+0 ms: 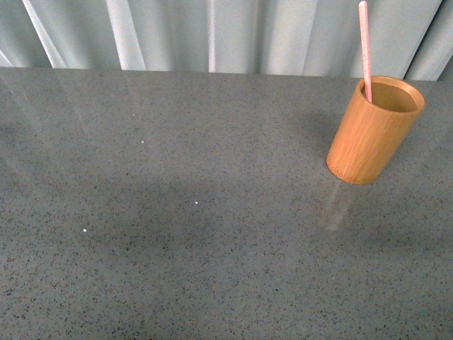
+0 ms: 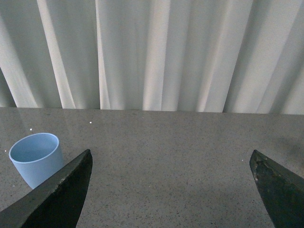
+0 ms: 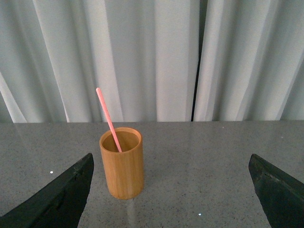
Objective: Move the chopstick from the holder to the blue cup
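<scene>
Holder (image 1: 371,134): orange-brown wooden cyl., thick rim, stood upright on bench (image 1: 177,212); seen at far right of front view, close to bench's back edge.
Chopstick (image 1: 365,49): pale pink, thin, straight; stood inside holder, lower end hidden below rim, upper part stuck out well above it. Slightly tilted, leaned on rim. Tip is just inside top of front view; whole upper length is shown in right wrist view (image 3: 109,119).
Blue cup (image 2: 35,159): light blue tumbler, upright, mouth up, nothing seen inside. Set on bench; shown only in left wrist view.
Cup vs. holder: spacing cannot be told, as no view shows both.
Left fingers (image 2: 61,194): dark, spread wide, nothing held btwn them; only bare bench is seen in the gap. Cup is partly covered by one finger and sits beyond it, outside the gap; contact cannot be told.
Right fingers (image 3: 61,199): dark, spread wide, nothing gripped. Holder (image 3: 122,171) w/ chopstick is framed ahead btwn them, nearer one finger, clear of both.
Bench surface: grey speckled, glossy; faint reflections of holder and curtain are shown.
Backdrop: pale pleated curtain (image 1: 212,35) hung behind bench's back edge.
</scene>
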Controlling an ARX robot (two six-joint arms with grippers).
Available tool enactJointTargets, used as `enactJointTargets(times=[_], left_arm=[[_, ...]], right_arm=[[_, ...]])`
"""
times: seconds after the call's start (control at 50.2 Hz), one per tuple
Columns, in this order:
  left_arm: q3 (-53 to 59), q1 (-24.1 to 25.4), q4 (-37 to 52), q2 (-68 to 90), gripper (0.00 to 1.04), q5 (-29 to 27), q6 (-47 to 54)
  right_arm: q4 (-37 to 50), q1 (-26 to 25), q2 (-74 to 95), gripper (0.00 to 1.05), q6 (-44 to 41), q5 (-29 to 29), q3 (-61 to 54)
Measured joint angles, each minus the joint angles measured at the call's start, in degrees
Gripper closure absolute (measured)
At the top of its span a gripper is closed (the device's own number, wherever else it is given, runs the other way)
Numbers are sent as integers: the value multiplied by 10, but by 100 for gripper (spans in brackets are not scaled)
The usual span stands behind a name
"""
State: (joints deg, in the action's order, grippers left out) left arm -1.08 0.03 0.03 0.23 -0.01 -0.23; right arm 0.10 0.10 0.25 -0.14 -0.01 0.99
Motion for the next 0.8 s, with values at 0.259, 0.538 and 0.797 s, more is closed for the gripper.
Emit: enactJointTargets(times=[0.259, 0.538, 0.797], left_arm=[[0, 0, 0, 0, 7, 0, 0], [0, 0, 0, 0, 7, 0, 0], [0, 0, 0, 0, 7, 0, 0]], right_arm=[[0, 0, 0, 10, 0, 0, 0], [0, 0, 0, 10, 0, 0, 0], [0, 0, 0, 10, 0, 0, 0]])
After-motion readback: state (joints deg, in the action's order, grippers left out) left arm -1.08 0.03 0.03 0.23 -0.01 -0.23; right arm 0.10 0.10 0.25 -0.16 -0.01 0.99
